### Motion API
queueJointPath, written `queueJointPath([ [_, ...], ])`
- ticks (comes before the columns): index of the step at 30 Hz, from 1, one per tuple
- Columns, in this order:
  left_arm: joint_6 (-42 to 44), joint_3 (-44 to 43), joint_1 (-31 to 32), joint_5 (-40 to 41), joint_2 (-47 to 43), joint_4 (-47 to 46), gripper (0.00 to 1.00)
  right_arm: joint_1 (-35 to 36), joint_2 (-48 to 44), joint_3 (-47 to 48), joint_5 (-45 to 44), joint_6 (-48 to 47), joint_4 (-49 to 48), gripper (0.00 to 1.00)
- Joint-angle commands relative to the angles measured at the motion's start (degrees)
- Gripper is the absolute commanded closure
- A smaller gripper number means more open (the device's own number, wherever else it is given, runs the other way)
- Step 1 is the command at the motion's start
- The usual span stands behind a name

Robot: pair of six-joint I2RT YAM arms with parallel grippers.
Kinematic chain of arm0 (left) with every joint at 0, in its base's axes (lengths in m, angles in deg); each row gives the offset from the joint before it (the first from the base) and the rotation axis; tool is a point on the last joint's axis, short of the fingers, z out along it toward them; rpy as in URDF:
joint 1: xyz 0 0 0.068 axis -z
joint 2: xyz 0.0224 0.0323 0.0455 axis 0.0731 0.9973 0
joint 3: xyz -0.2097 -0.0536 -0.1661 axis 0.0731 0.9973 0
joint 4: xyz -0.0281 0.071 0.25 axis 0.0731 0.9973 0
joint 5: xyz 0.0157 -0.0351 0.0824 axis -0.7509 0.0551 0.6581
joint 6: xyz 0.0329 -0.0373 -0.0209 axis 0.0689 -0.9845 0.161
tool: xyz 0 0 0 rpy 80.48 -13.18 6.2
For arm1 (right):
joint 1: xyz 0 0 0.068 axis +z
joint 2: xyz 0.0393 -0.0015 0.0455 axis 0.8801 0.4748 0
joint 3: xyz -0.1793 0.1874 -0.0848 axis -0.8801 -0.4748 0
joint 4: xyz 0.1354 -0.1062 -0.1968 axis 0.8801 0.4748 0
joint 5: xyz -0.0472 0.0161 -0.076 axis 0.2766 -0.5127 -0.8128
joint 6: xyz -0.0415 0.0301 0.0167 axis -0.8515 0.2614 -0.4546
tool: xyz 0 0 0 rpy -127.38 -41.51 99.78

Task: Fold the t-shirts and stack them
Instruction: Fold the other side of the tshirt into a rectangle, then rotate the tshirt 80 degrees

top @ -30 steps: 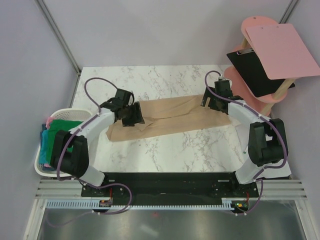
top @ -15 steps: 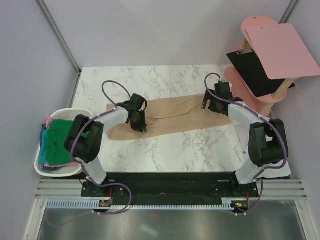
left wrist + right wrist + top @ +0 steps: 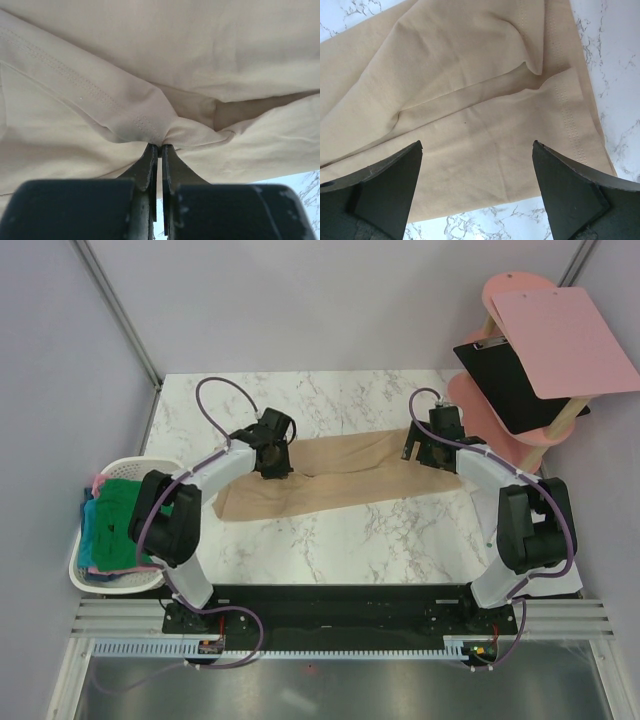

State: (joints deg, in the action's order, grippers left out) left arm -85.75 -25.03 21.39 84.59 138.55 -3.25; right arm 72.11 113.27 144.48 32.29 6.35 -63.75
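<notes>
Reaches forward and inward with the left arm, elbow bent, the left end effector clamped tight on a bunched fold of the tan t-shirt, spread as a long band across the middle of the bench. Holds the right end effector pointed down over the shirt's right end, jaws spread wide, gripping nothing.

The left gripper shifted up-table and clamped onto the tan t-shirt.
</notes>
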Motion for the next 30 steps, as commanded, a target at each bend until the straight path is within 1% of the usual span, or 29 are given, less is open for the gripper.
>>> queueJointPath([
  [1, 1.74, -5.03, -0.62, 3.96, 0.00, 0.46, 0.98, -0.09, -0.15, -0.50, 1.05, -0.23, -2.04, 0.02],
  [7, 3.67, -18.38, -1.50, 4.05, 10.63, 3.09, 0.98, 0.35, -0.15, -0.94, 0.62, -1.29, -2.13, 0.02],
  [8, 4.19, -22.23, -1.59, 3.87, 13.08, 4.06, 0.86, 0.35, -0.32, -0.94, 0.53, -1.81, -2.13, 0.02],
  [9, 4.37, -23.92, -1.68, 3.87, 14.06, 5.20, 0.70, 0.79, -0.50, -0.86, 0.09, -2.08, -2.04, 0.02],
  [10, 4.55, -25.59, -1.68, 4.04, 14.51, 7.12, 0.32, 0.97, -0.50, -0.51, -1.04, -2.25, -1.60, 0.02],
  [11, 3.94, -25.34, -1.59, 4.74, 13.64, 7.58, 0.19, 1.66, -0.76, -0.15, -1.58, -2.78, -1.42, 0.02],
  [12, 3.59, -24.47, -1.59, 5.01, 12.42, 7.58, 0.13, 2.11, -0.76, 0.72, -2.54, -3.22, -0.81, 0.02],
  [13, 2.71, -21.42, -1.59, 5.19, 11.10, 7.50, 0.05, 2.54, -0.68, 1.25, -4.64, -3.57, -0.55, 0.02],
  [14, 2.27, -19.47, -1.59, 5.54, 7.26, 7.41, 0.04, 3.68, -0.41, 1.86, -5.96, -4.18, -0.20, 0.02],
  [15, 1.83, -17.36, -1.59, 5.63, 5.39, 7.23, 0.04, 4.21, -0.06, 3.26, -6.85, -4.54, 0.33, 0.02],
  [16, 1.22, -12.47, -1.59, 5.45, 2.85, 6.45, 0.03, 4.83, 0.29, 4.06, -7.73, -4.80, 0.51, 0.02],
  [17, -0.09, -9.90, -1.59, 5.10, 0.65, 6.01, 0.03, 5.97, 1.60, 5.11, -9.48, -5.24, 0.86, 0.02],
  [18, -1.06, -7.35, -1.50, 5.01, -3.90, 5.74, 0.03, 6.50, 2.31, 7.47, -9.93, -6.20, 1.65, 0.02],
  [19, -2.81, -2.19, -1.59, 4.84, -5.95, 5.22, 0.03, 7.03, 4.05, 8.71, -10.11, -6.73, 1.83, 0.02],
  [21, -4.84, 2.50, -1.59, 3.96, -10.16, 5.04, 0.03, 9.05, 5.82, 12.65, -9.93, -8.75, 2.53, 0.02],
  [22, -6.33, 6.52, -1.59, 3.26, -13.49, 4.95, 0.03, 9.75, 7.83, 13.90, -10.02, -9.46, 2.71, 0.02],
  [24, -7.92, 10.32, -1.59, 0.89, -16.76, 5.03, 0.03, 11.68, 10.12, 17.84, -9.41, -11.65, 2.97, 0.02],
  [26, -10.73, 15.68, -1.50, -0.95, -21.24, 4.69, 0.03, 13.09, 14.51, 21.01, -10.02, -12.80, 4.46, 0.02],
  [28, -12.84, 19.98, -1.50, -0.61, -25.01, 4.68, 0.04, 13.80, 19.33, 25.94, -11.59, -14.12, 5.78, 0.02],
  [30, -14.08, 22.81, -1.50, 0.44, -26.35, 4.77, 0.04, 13.80, 22.51, 30.14, -14.48, -14.82, 7.98, 0.02],
])
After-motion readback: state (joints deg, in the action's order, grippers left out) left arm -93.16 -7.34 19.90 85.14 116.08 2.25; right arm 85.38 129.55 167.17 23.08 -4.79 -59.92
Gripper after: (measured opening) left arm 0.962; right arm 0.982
